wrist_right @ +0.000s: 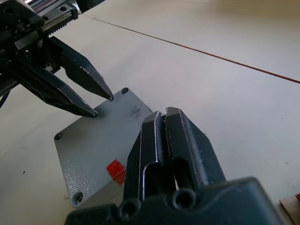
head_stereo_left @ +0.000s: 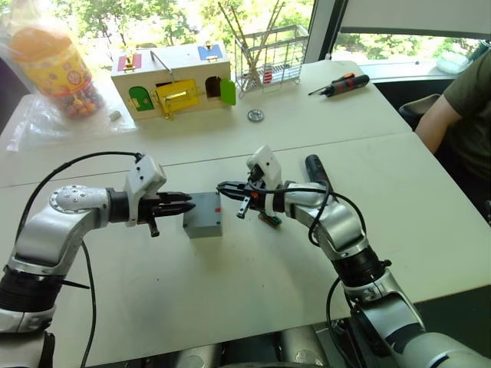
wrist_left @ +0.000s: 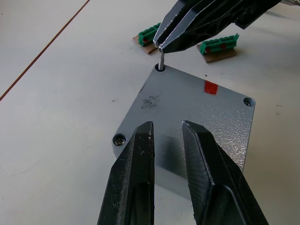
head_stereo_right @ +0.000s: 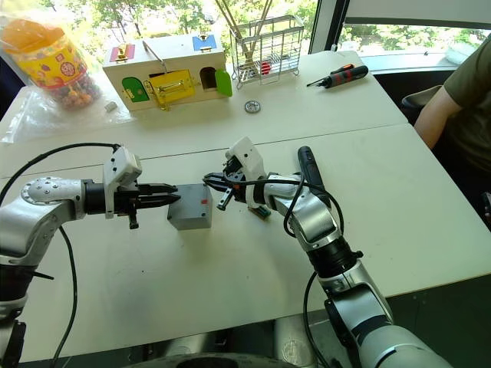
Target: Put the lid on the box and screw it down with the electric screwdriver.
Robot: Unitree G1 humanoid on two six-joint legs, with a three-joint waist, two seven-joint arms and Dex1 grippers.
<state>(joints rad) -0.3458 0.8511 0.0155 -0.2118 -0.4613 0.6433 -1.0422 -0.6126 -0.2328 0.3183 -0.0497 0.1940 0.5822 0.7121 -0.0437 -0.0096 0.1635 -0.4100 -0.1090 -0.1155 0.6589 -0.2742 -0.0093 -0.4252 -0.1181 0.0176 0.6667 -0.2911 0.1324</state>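
lid [wrist_left: 187, 117] sits on the box [head_stereo_left: 204, 215], mid-table between the two grippers. Left gripper [head_stereo_left: 182, 205] touches the lid edge on the box's left, fingers [wrist_left: 136, 178] parted by a narrow gap, holding nothing. Right gripper [head_stereo_left: 227, 186] comes in from the box's right, jaws pinched on a small screw [wrist_left: 161, 60]

Left wrist view adds what the head views don't: the screw stands upright with its tip in one lid corner hole, a red mark [wrist_left: 211, 87] near the lid's far edge, a screw already seated in another corner, two green strips [wrist_left: 218, 46] on the table just beyond the box

Right wrist view: own fingers [wrist_right: 164, 140] block the screw and that corner; can't see it there

electric screwdriver [head_stereo_left: 316, 172] lies on the table right of the box, partly hidden behind the right arm, tip not visible. Orange-and-black screwdriver [head_stereo_left: 341, 84] well beyond, toy house [head_stereo_left: 173, 80] far behind the box
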